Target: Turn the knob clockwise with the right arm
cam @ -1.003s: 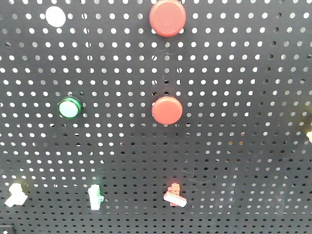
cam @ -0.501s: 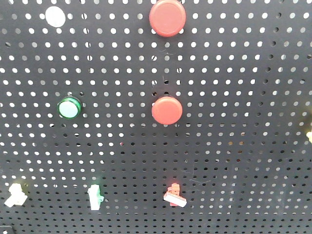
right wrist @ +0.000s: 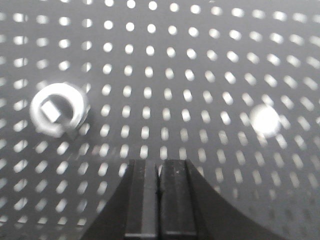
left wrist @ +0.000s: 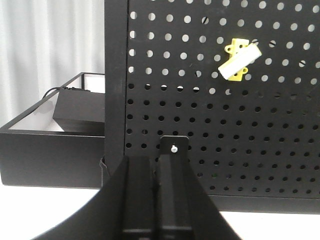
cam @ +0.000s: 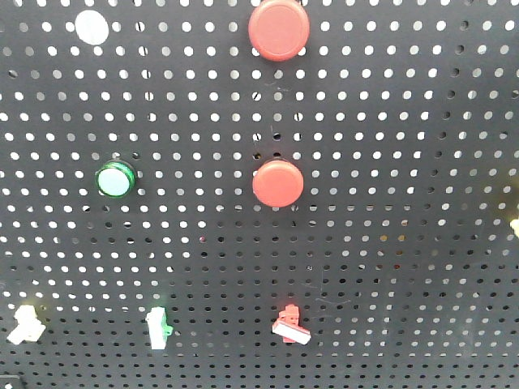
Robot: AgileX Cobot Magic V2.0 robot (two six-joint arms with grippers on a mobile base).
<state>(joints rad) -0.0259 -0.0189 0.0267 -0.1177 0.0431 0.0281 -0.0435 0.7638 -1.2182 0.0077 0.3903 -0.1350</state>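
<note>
In the right wrist view a white ring with a square centre [right wrist: 59, 114] sits on the black pegboard [right wrist: 165, 60]; it looks like the knob, but the view is blurred. My right gripper [right wrist: 159, 162] is shut and empty, below and to the right of that ring and apart from it. A white round spot [right wrist: 265, 120] lies further right. My left gripper [left wrist: 156, 157] is shut on nothing, low in front of the board's bottom edge. Neither gripper shows in the front view, where a white round cap [cam: 92, 27] sits at the top left.
The board carries two red buttons [cam: 278, 28] [cam: 277, 183], a green lamp [cam: 115, 179], and small white [cam: 159, 328] and red [cam: 290, 326] switches along the bottom. A yellow switch [left wrist: 239, 60] and a black tray [left wrist: 50, 145] show in the left wrist view.
</note>
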